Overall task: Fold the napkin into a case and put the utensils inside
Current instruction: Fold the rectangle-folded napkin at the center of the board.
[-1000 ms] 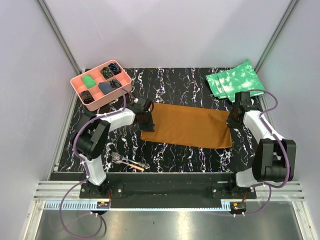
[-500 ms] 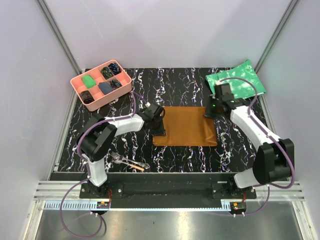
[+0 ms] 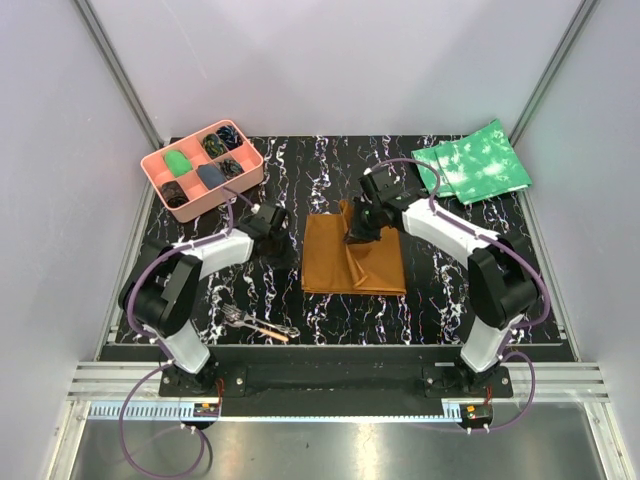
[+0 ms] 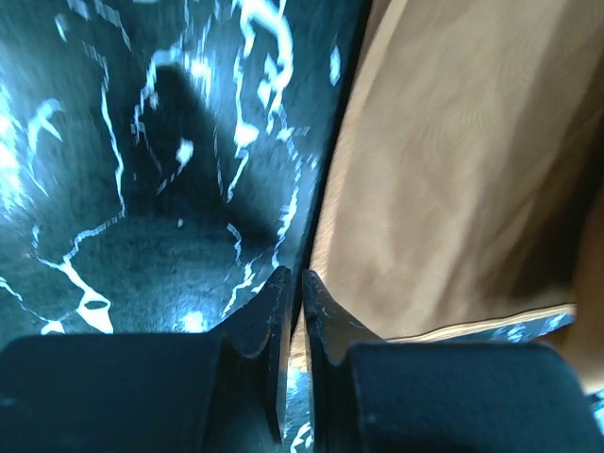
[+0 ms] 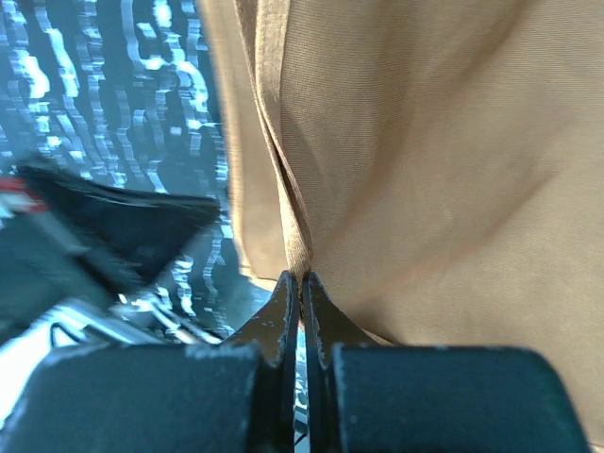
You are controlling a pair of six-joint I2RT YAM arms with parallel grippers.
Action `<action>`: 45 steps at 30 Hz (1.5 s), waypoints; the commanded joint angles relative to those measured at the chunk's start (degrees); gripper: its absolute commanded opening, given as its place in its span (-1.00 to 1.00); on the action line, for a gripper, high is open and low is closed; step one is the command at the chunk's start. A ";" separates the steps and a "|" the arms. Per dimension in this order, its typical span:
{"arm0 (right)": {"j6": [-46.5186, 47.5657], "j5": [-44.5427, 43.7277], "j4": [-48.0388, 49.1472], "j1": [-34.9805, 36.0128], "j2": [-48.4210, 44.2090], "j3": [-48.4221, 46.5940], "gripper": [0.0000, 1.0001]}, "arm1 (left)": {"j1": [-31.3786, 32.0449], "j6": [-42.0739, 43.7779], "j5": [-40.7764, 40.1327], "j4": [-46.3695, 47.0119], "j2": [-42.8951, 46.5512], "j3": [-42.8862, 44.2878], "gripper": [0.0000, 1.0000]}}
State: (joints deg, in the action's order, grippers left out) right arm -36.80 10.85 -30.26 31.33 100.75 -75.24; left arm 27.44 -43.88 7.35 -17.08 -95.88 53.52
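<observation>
One napkin (image 3: 355, 265) lies part folded mid-frame.
At lower left the utensils (image 3: 258, 324) wait for us; our left gripper (image 4: 293, 281) is squeezed closed on nothing just beside the napkin, and our right gripper (image 5: 300, 280) pinches its top fold, likely to pull it over.

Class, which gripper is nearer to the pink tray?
Left. The left gripper sits just beside the pink tray's near-right corner; the right gripper is farther right, pinching the napkin.
</observation>
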 commanded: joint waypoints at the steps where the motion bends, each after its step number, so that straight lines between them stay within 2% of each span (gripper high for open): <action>1: -5.38 2.07 4.76 2.32 1.81 -3.60 -1.00 | 0.86 0.29 0.64 2.66 -1.68 -2.98 -0.77; 7: -10.57 6.10 10.21 3.21 6.20 -3.59 -1.00 | 1.39 -0.33 0.56 3.72 -1.69 -4.12 -0.78; 20: -15.40 10.06 14.26 3.65 12.19 -5.53 -1.00 | 1.83 -0.59 0.03 3.90 -1.59 -4.56 -0.79; 32: -17.35 12.52 17.52 4.09 17.46 -5.79 -1.00 | 1.83 -0.33 -0.23 3.37 -0.89 -4.56 -0.79; 35: -16.47 13.23 17.78 4.00 18.34 -6.06 -0.95 | 1.83 -0.51 -0.59 3.20 -0.19 -4.65 -0.78; 36: -15.94 13.67 18.48 4.09 18.60 -6.23 -0.59 | 1.65 -0.51 -0.85 3.02 0.25 -4.65 -0.75; 39: -11.91 16.74 18.57 4.00 18.17 -7.46 -0.19 | 0.52 -0.33 -2.95 0.91 3.75 -5.00 -0.57; 40: -9.46 18.31 18.48 3.74 17.73 -7.90 0.01 | -0.10 -0.24 -3.66 -0.05 6.72 -5.35 -0.52; 45: -4.61 23.06 18.31 1.28 10.09 -3.61 0.25 | -4.50 2.56 -2.61 -3.31 13.16 -4.04 -0.40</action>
State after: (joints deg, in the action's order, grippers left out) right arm -47.03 28.08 -13.72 34.59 118.50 -80.07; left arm 25.80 -43.92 6.61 -18.33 -88.55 47.83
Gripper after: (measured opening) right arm 0.596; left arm 0.288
